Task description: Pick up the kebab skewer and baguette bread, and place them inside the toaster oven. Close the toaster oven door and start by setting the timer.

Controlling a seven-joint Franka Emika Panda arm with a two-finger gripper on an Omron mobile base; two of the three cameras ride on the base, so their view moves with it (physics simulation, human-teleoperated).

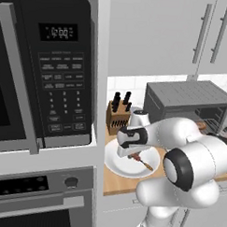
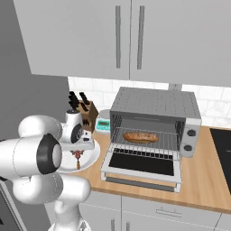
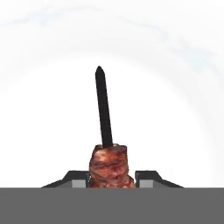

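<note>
Our two-finger gripper (image 3: 112, 177) is clamped on the dark red-brown meat chunks of the thin kebab skewer (image 3: 105, 131), over the round white plate (image 1: 114, 167). The golden-brown baguette (image 2: 140, 137) lies on the grey toaster oven's (image 2: 155, 106) rack. Light, stiff stick; soft meat probably grips without slipping.

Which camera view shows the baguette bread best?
The right base view: the baguette bread lies whole on the rack inside the open toaster oven. In the left base view the arm hides the oven's inside.
</note>
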